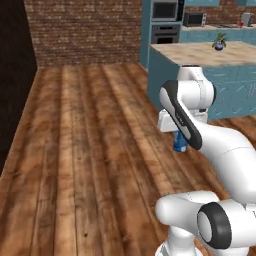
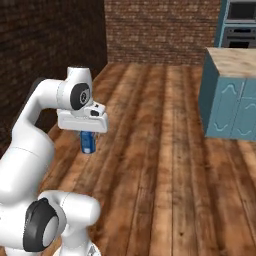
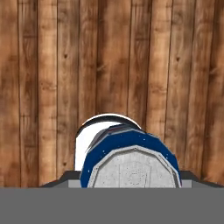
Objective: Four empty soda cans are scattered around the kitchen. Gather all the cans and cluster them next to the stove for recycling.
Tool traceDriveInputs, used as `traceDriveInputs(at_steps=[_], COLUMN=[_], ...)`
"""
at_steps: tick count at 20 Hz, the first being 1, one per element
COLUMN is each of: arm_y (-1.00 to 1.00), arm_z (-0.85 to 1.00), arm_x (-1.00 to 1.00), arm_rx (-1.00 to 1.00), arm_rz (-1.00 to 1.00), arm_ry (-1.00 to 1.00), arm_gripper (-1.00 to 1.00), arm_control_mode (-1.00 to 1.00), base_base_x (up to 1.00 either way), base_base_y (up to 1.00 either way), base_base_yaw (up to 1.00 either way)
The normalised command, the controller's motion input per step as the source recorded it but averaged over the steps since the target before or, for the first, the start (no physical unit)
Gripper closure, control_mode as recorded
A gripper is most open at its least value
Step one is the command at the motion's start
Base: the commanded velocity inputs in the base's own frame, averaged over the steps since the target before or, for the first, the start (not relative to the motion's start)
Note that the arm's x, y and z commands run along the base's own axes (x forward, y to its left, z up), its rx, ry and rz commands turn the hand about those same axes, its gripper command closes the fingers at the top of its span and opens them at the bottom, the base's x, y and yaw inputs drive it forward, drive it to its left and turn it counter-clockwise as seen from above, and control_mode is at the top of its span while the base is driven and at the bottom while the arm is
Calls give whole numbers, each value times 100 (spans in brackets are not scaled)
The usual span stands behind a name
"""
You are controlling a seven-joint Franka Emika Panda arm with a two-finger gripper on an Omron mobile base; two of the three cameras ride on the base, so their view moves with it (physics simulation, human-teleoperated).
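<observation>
STAGE: carrying | GRIPPER: gripper (image 2: 88, 139) pinches the blue soda can (image 2: 88, 142), held upright above the wooden floor (image 1: 90, 150), apart from the island table (image 1: 210, 54) | DONE: one can lifted | LEFT: take it to the stove, release, fetch the others

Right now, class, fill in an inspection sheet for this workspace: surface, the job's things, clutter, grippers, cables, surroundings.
Surface: wooden plank floor, bare under the arm.
Job's things: blue soda can, upright, carried above the floor.
Clutter: nothing seen on the floor.
Grippers: gripper shut on the blue soda can, pointing down.
Cables: nothing seen.
Surroundings: brick wall; teal kitchen island with a small potted plant; built-in wall oven; toaster oven on the far counter.
</observation>
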Motion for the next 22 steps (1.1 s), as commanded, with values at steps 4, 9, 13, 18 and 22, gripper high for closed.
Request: traceDriveInputs(at_steps=[4,9,13,18,22], arm_y=[0,0,0,0,0], arm_z=[0,0,0,0,0], arm_x=[0,0,0,0,0], arm_rx=[0,0,0,0,0], arm_rz=[0,0,0,0,0], arm_ry=[0,0,0,0,0], arm_gripper=[100,100,100,100,100], arm_control_mode=[100,100,100,100,100], base_base_x=[100,100,100,100,100], base_base_y=[97,31,4,0,0], base_base_yaw=[0,0,0,0,0])
